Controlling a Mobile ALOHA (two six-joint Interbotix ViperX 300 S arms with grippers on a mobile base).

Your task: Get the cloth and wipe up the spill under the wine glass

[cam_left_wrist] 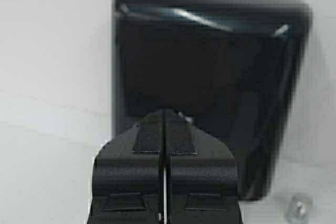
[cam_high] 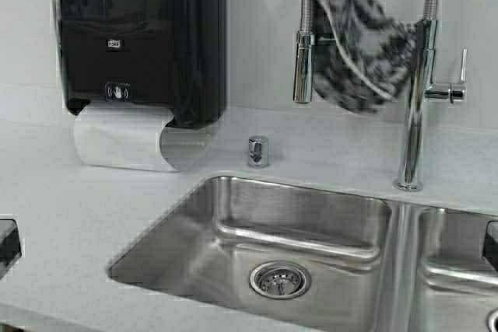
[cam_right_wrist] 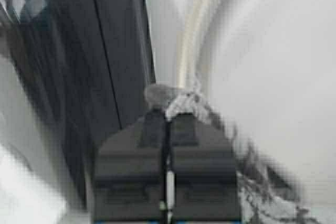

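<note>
The black-and-white floral cloth (cam_high: pixel 359 48) hangs in the air at the top of the high view, in front of the tap's hose. In the right wrist view my right gripper (cam_right_wrist: pixel 167 120) is shut on a bunched corner of the cloth (cam_right_wrist: pixel 181 102), and the rest trails down beside the fingers. That gripper itself is above the high view's top edge. My left gripper (cam_left_wrist: pixel 164 115) is shut and empty, pointing at the black paper towel dispenser (cam_left_wrist: pixel 210 77). The wine glass and the spill are out of view.
The dispenser (cam_high: pixel 140 36) hangs on the wall at the left, a white paper towel (cam_high: pixel 124 139) curling out below. A tall chrome tap (cam_high: pixel 416 75) with a spray head (cam_high: pixel 303 68) stands behind the steel sink (cam_high: pixel 233 219). A chrome knob (cam_high: pixel 257 151) sits on the white counter.
</note>
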